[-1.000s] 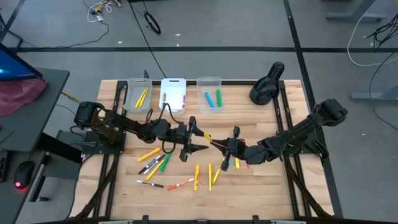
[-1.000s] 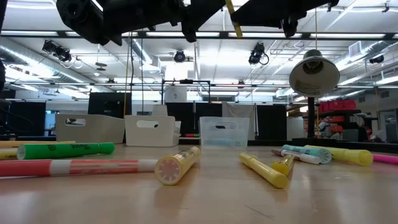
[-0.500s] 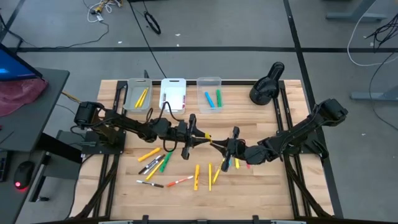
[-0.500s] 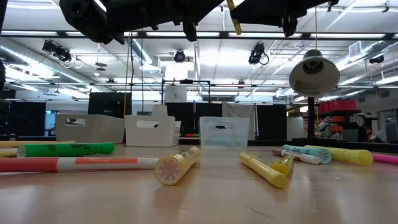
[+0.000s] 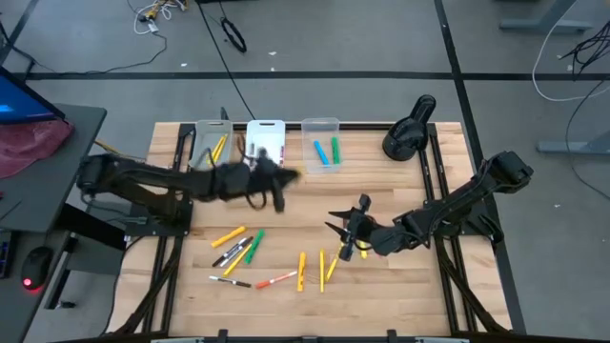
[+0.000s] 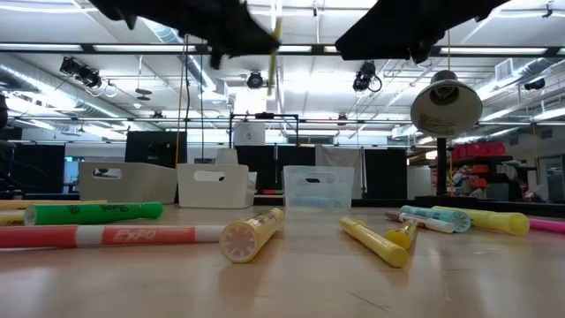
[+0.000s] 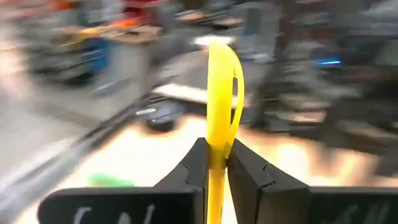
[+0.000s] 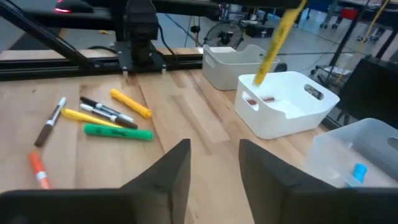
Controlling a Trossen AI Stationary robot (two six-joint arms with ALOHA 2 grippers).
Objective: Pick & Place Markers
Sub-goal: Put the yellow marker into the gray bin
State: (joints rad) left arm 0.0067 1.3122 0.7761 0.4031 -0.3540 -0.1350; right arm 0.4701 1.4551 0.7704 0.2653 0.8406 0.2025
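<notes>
My left gripper (image 5: 286,176) is shut on a yellow marker (image 7: 219,81) and holds it in the air just in front of the white bin (image 5: 265,145) at the far edge. The same yellow marker (image 8: 277,37) shows tilted in front of that bin in the right wrist view. My right gripper (image 5: 335,229) hangs open above the table's middle, with nothing between its fingers (image 8: 166,174). Several markers lie flat on the wood, among them a yellow one (image 5: 229,235), a green one (image 5: 252,248) and a red-and-white one (image 6: 115,235). My left gripper pinches the yellow marker's barrel (image 7: 216,155) between its two fingers. The marker runs out past the fingertips on both sides. It is lifted clear of the table and stands nearly upright in the low view (image 6: 275,40).
Three bins stand in a row at the far edge: a grey one with yellow markers (image 5: 212,145), the white one, and a clear one with a blue and a green marker (image 5: 322,143). A black lamp-like object (image 5: 408,129) stands at the far right.
My left gripper has shut on the yellow marker that my right gripper held up, and my right gripper has opened and let it go. My left gripper has then swung quickly toward the table's far left, carrying the marker toward the bins.
</notes>
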